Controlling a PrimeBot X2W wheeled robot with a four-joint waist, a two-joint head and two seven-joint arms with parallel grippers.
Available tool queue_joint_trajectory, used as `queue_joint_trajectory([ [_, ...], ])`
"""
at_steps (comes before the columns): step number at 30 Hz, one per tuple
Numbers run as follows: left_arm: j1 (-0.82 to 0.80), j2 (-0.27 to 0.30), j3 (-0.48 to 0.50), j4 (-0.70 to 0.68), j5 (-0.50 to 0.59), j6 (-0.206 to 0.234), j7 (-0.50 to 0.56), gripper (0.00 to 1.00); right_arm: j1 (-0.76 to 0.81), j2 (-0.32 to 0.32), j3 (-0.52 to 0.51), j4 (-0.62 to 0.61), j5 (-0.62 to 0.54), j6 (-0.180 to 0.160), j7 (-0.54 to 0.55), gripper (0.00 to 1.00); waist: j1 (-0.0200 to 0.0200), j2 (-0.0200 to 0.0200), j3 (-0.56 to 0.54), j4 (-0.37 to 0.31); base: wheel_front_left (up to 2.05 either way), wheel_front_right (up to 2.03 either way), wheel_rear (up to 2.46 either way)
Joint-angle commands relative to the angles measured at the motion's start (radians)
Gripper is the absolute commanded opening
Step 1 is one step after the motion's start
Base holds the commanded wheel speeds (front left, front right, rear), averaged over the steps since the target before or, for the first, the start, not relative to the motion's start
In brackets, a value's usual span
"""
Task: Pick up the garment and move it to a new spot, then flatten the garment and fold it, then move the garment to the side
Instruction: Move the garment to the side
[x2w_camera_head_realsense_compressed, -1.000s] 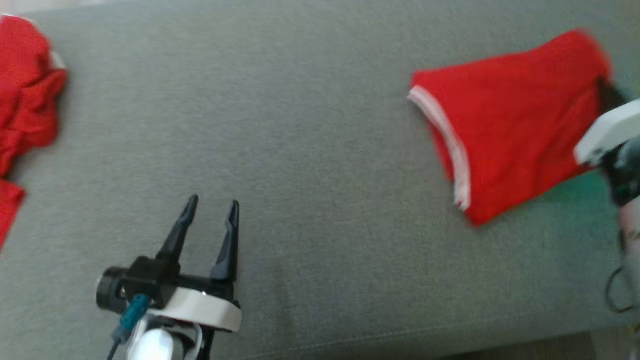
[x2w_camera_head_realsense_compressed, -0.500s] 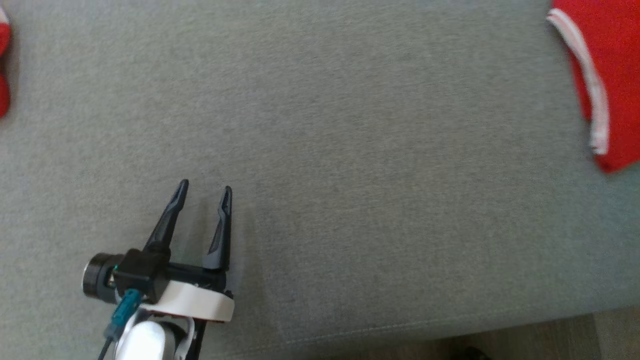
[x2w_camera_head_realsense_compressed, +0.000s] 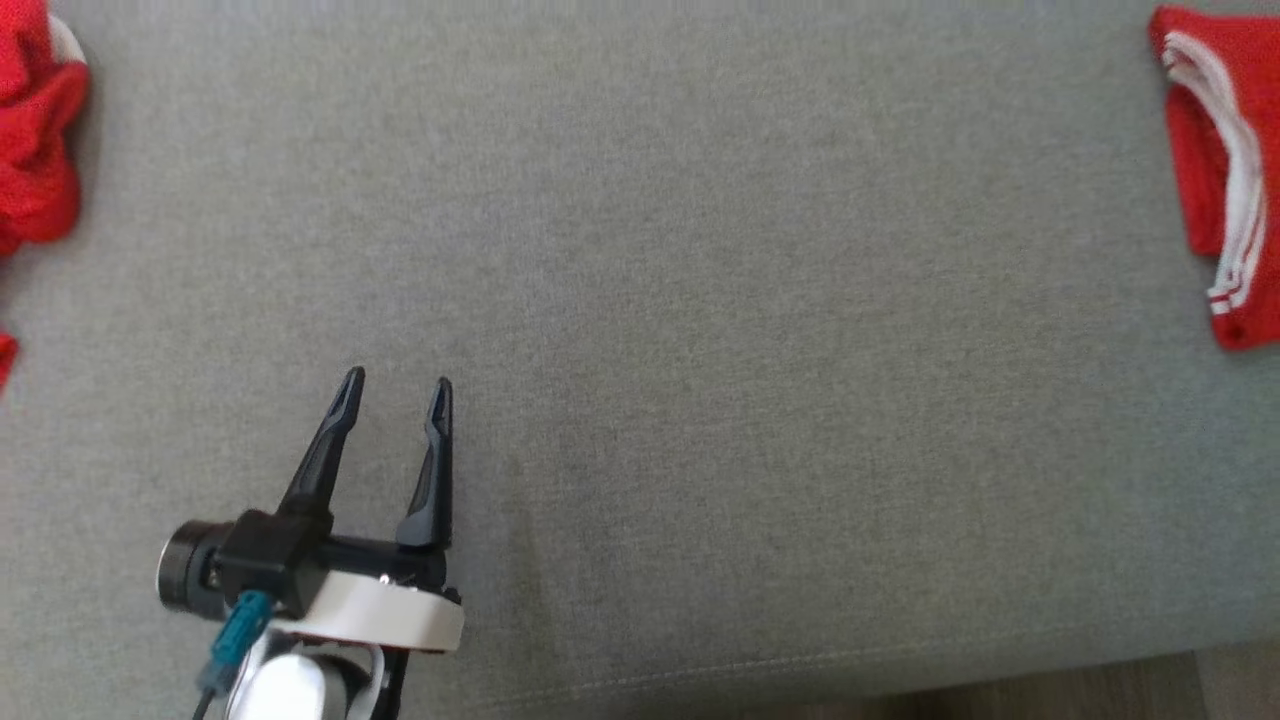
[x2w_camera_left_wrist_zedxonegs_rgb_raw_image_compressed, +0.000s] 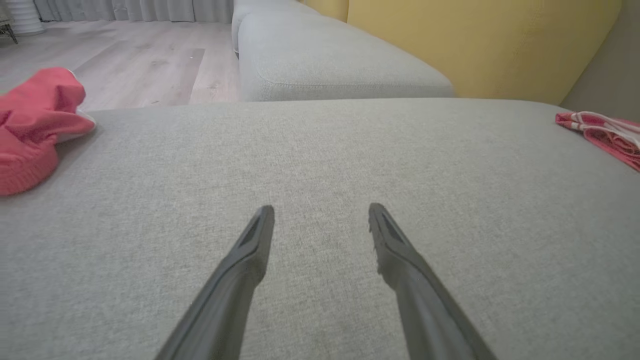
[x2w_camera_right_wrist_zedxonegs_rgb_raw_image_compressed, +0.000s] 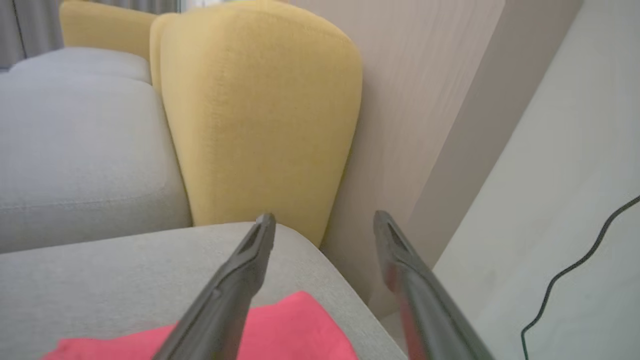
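The garment (x2w_camera_head_realsense_compressed: 1192, 190) is red with white trim and lies folded at the far right edge of the grey couch seat (x2w_camera_head_realsense_compressed: 700, 300). It also shows at the right in the left wrist view, garment (x2w_camera_left_wrist_zedxonegs_rgb_raw_image_compressed: 607, 134). My right gripper (x2w_camera_right_wrist_zedxonegs_rgb_raw_image_compressed: 325, 216) hovers open just above its near part, the garment (x2w_camera_right_wrist_zedxonegs_rgb_raw_image_compressed: 300, 325), with nothing between the fingers. My left gripper (x2w_camera_head_realsense_compressed: 396, 382) rests open over bare cushion at the lower left, far from the garment, and its fingers (x2w_camera_left_wrist_zedxonegs_rgb_raw_image_compressed: 322, 210) hold nothing.
A second, crumpled red cloth (x2w_camera_head_realsense_compressed: 35, 150) lies at the seat's left edge, cloth (x2w_camera_left_wrist_zedxonegs_rgb_raw_image_compressed: 35, 125). Yellow back cushions (x2w_camera_right_wrist_zedxonegs_rgb_raw_image_compressed: 260, 115) and a wall stand beyond the seat's right end. A black cable (x2w_camera_right_wrist_zedxonegs_rgb_raw_image_compressed: 575, 270) runs on the pale wall there.
The right gripper, shut on the garment's edge a second ago, has opened and let it go. The garment now lies more bunched. The head camera has swung, shifting the whole picture.
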Motion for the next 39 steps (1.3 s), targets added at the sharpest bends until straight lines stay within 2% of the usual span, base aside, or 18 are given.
queue_joint_trajectory([
  [1,-0.007,-0.002,0.033,-0.025,-0.011,0.008,-0.012,1.00,0.024,0.008,0.012,-0.053,0.000,-0.001,-0.009,1.00,0.0000,0.0000,-0.032,-0.003,0.00,0.00,0.00],
  [5,-0.007,-0.003,0.024,-0.012,-0.050,0.025,-0.012,1.00,0.109,0.101,0.087,-0.219,0.064,-0.001,-0.010,1.00,0.0000,0.0000,-0.091,-0.007,0.00,0.00,0.00],
  [11,0.015,-0.003,0.015,0.008,-0.110,0.061,-0.012,1.00,0.334,0.207,0.255,-0.444,0.214,-0.001,-0.011,1.00,0.0000,0.0000,-0.187,-0.006,0.00,0.00,0.00],
  [18,0.065,-0.003,0.038,0.021,-0.129,0.076,-0.012,1.00,0.634,0.263,0.405,-0.629,0.337,-0.001,-0.005,1.00,0.0000,0.0000,-0.277,0.028,0.00,0.00,0.00],
  [22,0.085,-0.003,0.053,0.037,-0.129,0.065,-0.012,1.00,0.770,0.289,0.481,-0.673,0.410,-0.001,-0.003,1.00,0.0000,0.0000,-0.318,0.051,0.00,0.00,0.00],
  [31,0.110,-0.003,0.067,0.079,-0.125,0.045,-0.012,1.00,0.989,0.301,0.677,-0.668,0.482,-0.001,-0.010,1.00,0.0000,0.0000,-0.364,0.098,0.00,0.00,0.00],
  [39,0.102,-0.003,0.064,0.131,-0.125,0.037,-0.012,1.00,1.034,0.302,0.711,-0.666,0.504,-0.001,-0.011,1.00,0.0000,0.0000,-0.377,0.107,0.00,0.00,0.00],
])
